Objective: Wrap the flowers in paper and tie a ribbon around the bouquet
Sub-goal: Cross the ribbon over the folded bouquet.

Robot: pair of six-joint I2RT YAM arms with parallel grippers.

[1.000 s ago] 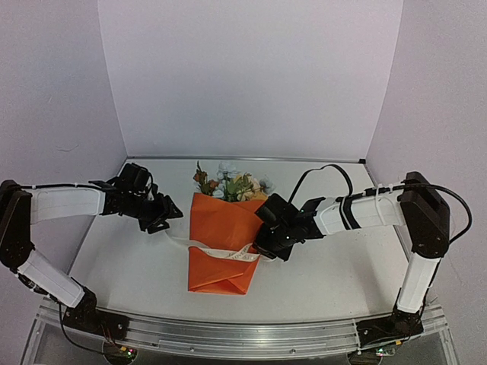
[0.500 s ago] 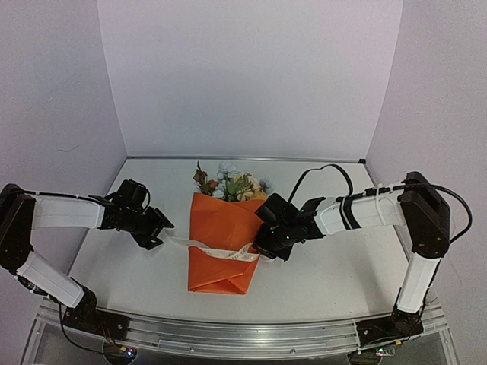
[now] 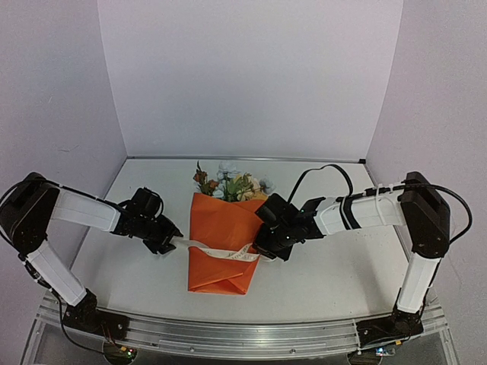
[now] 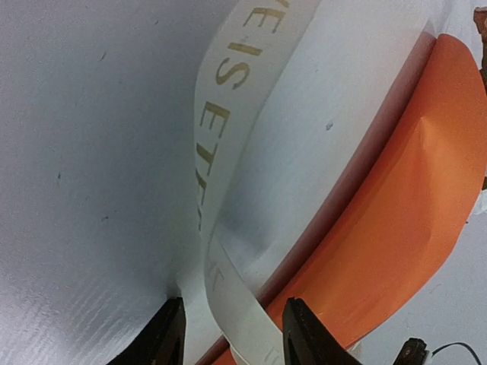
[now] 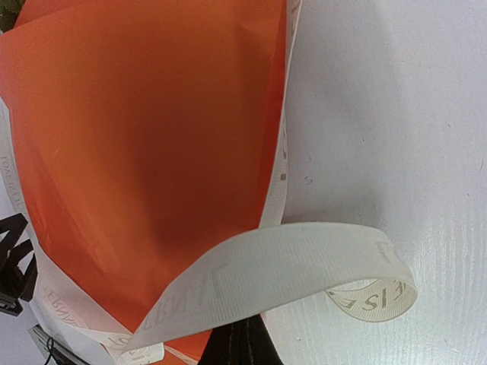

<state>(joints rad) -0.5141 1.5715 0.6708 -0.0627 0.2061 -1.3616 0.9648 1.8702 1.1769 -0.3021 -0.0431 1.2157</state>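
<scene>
We count one bouquet (image 3: 222,243), lying in the middle of the table (image 3: 327,274), its flowers (image 3: 232,182) toward the back wall (image 3: 251,76) and its orange paper (image 3: 224,220) tapering toward the near edge. One ribbon (image 3: 221,252) crosses the wrap low down, an end trailing past each folded edge. There are two grippers. The left gripper (image 3: 169,242) stands partly open astride the left end, gripping nothing. The right gripper (image 3: 262,249) is clamped on the looped right end. Bare table lies on both sides and in front.

stems of flowers (image 3: 230,182) hidden in paper (image 3: 221,224), ribbon (image 3: 221,252) print too small frm top; right tool (image 5: 237,344) tips cropped
</scene>
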